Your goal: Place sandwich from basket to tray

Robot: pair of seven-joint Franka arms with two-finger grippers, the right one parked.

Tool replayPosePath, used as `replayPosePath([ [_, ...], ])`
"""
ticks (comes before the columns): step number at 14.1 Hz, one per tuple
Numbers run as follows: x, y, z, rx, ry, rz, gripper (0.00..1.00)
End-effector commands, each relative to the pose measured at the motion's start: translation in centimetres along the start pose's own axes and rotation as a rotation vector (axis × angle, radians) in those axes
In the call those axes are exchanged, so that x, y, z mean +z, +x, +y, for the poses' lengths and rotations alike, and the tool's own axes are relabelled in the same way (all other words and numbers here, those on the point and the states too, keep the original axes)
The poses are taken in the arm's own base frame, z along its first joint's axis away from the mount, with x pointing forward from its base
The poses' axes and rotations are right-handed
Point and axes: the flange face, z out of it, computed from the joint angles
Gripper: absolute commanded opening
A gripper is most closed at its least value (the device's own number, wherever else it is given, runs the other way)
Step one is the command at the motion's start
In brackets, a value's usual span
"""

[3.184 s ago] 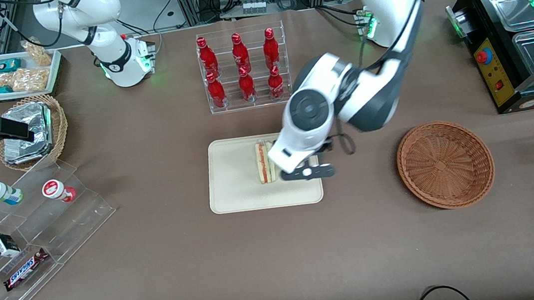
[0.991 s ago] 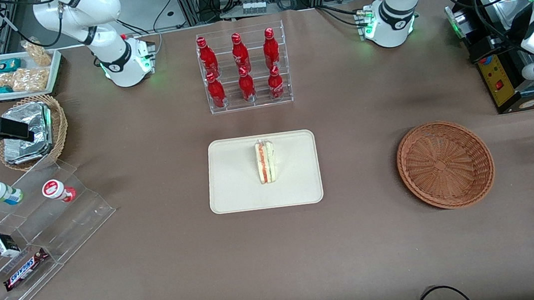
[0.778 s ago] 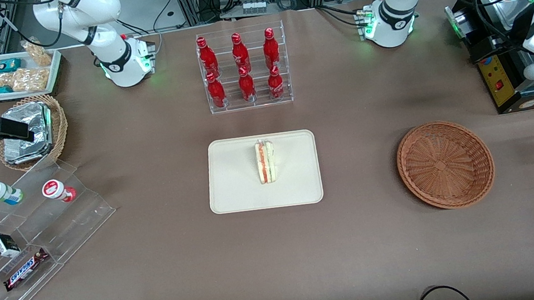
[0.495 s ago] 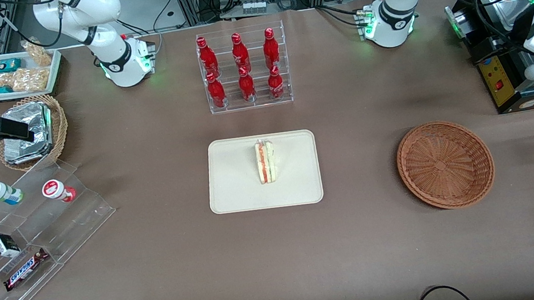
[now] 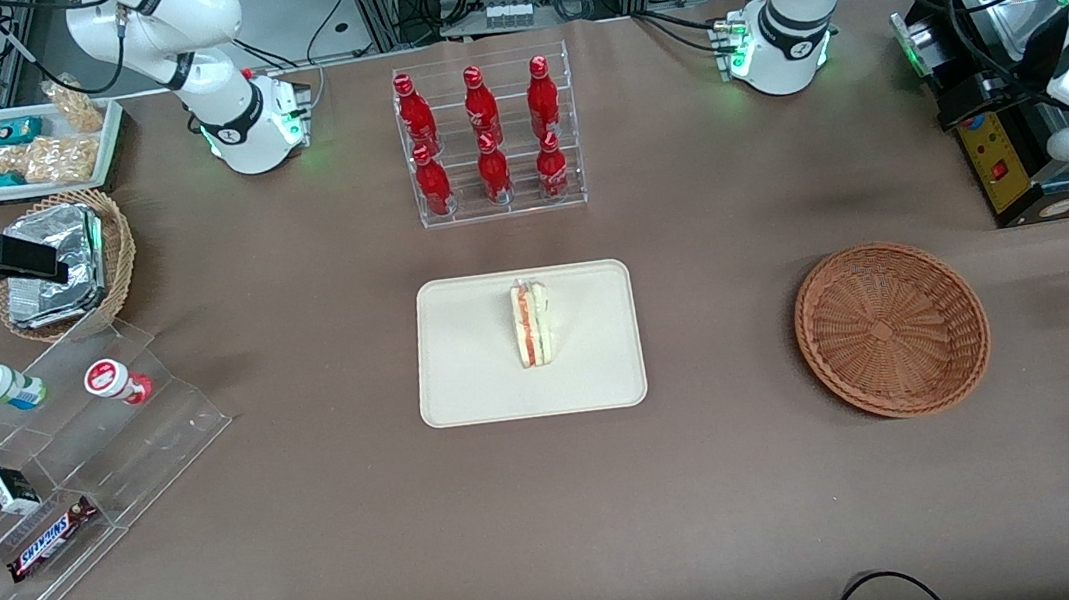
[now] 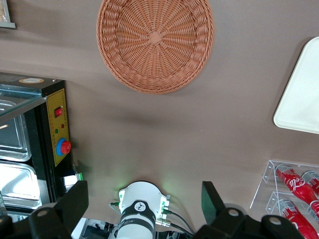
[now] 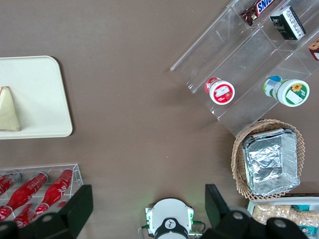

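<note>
Lifted clear of the tray since three seconds back, gripper parked high toward the working arm's end of the table, fingers spread wide, sandwich left standing mid-tray, well apart from the basket.

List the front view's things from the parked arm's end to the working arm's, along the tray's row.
Snack stand, tray holding the sandwich, basket, then the claw, open, raised near the black warmer.
</note>
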Motion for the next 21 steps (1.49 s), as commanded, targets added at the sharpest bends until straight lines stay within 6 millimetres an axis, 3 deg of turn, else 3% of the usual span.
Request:
replayPosePath([
  [1,-0.1,-0.3,-0.6,-0.013,-0.008,0.019,1.0],
  [10,-1.0,-0.3,-0.6,-0.022,-0.021,0.04,1.0],
  [14,-0.4,0.1,-0.4,-0.017,-0.024,0.025,1.0],
  [21,-0.6,1.1,-2.4,-0.047,-0.049,0.059,1.0],
])
